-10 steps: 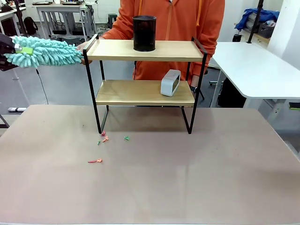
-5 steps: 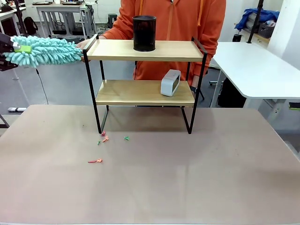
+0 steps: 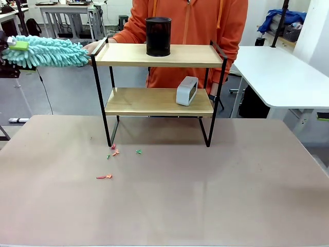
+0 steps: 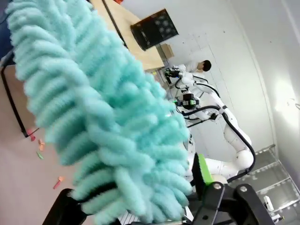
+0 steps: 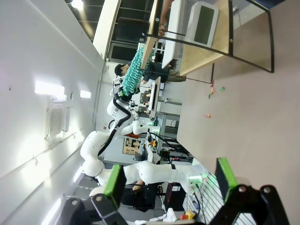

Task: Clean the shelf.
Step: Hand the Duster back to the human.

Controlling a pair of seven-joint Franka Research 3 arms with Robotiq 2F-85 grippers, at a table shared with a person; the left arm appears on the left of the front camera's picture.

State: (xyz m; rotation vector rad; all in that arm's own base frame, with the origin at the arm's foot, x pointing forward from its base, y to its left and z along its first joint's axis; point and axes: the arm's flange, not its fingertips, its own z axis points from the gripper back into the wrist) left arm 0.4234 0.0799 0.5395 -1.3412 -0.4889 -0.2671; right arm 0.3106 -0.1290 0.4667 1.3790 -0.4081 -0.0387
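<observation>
The shelf (image 3: 128, 55) stands at the table's far side, with a black mesh cup (image 3: 158, 36) on its top board and a white clock (image 3: 186, 90) on the lower one. A fluffy teal duster (image 3: 49, 51) hangs level just left of the top board. A person's hand (image 3: 92, 49) is at its shelf end. My left gripper (image 3: 13, 54) is at the duster's other end; in the left wrist view its fingers stand apart on either side of the duster (image 4: 103, 117). My right gripper (image 5: 166, 187) is open and holds nothing, well away from the shelf (image 5: 206, 51).
Small red and green scraps (image 3: 114, 151) lie on the beige table (image 3: 205, 195) in front of the shelf's left legs, with more (image 3: 104, 176) nearer me. A person in orange (image 3: 190, 31) stands behind the shelf. A white table (image 3: 277, 72) is at the right.
The duster has risen slightly and shifted left. My left gripper's fingers, earlier tight on the duster, now stand apart. The right arm has not moved.
</observation>
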